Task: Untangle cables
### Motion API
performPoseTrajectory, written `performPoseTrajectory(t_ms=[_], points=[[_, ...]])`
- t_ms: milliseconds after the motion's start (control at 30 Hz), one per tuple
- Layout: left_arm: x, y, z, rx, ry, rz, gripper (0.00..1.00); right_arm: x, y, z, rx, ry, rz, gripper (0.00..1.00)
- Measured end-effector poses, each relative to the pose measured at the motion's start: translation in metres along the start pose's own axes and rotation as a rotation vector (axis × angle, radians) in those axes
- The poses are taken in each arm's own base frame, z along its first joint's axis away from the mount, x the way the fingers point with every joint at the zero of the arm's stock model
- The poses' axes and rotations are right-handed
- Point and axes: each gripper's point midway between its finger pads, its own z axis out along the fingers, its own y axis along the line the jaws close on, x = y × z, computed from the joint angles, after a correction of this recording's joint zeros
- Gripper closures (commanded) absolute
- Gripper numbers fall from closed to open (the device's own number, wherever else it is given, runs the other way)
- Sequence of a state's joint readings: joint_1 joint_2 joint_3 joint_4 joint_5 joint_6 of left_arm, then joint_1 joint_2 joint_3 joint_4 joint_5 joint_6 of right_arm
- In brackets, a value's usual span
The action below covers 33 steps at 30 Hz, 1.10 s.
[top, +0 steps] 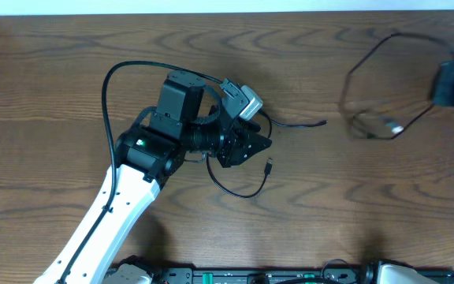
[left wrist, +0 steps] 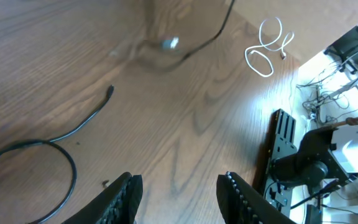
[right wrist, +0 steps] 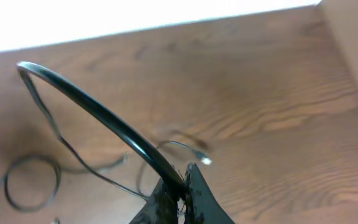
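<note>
The thin black cord (right wrist: 92, 102) on the right side of the brown wooden table (top: 132, 31) is up off the surface. It rises in a wide arc and runs straight into the right gripper (right wrist: 180, 186), whose black fingers are pinched together on it. Under that arc the rest of the cord trails loosely over the wood, with a small silver plug (top: 396, 128) hanging above the table.

More thin black cord lies flat around the left gripper (left wrist: 179, 180). One straight run (top: 298, 124) points off towards the right side of the table. A loose loop (top: 247, 195) curls just beside the gripper and ends in a small plug (top: 268, 166). I cannot tell whether these belong to one cord or two, because the arm covers the place where they would meet.

The left gripper's ridged black fingers (left wrist: 126, 199) stand apart above bare wood, with nothing between them. The black cord passes to one side of them without touching.

A thin white cord (left wrist: 265, 46) sits well apart from the black ones, in a small coil near the bright edge of the table. It shows only in the left wrist view.
</note>
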<state>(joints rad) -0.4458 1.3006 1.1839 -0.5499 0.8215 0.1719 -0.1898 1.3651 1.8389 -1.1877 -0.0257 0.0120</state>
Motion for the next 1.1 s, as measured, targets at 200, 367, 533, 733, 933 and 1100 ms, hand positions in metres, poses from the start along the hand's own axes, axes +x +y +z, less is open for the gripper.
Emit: performPoseTrajectory(t_ms=[200,367,533,733,933,1100], points=[[0.006,0.008,0.006,-0.014,0.027,-0.018,0.63,-0.028,-0.017,-0.029,0.024,-0.117,0.041,0.99],[0.014,0.012,0.010,-0.014,0.056,-0.039,0.63,-0.028,-0.016,-0.027,0.004,-0.111,0.044,0.99],[0.014,0.012,0.010,-0.013,0.056,-0.038,0.64,-0.026,-0.018,-0.006,-0.004,-0.066,0.053,0.99],[0.014,0.012,0.010,-0.013,0.059,-0.041,0.68,-0.017,-0.040,0.063,0.021,0.064,0.093,0.99],[0.016,0.012,0.011,-0.013,0.064,-0.046,0.70,-0.005,-0.085,0.147,0.074,0.146,0.157,0.99],[0.033,0.015,0.016,-0.009,0.096,-0.077,0.71,0.005,-0.158,0.162,0.184,0.141,0.254,0.99]])
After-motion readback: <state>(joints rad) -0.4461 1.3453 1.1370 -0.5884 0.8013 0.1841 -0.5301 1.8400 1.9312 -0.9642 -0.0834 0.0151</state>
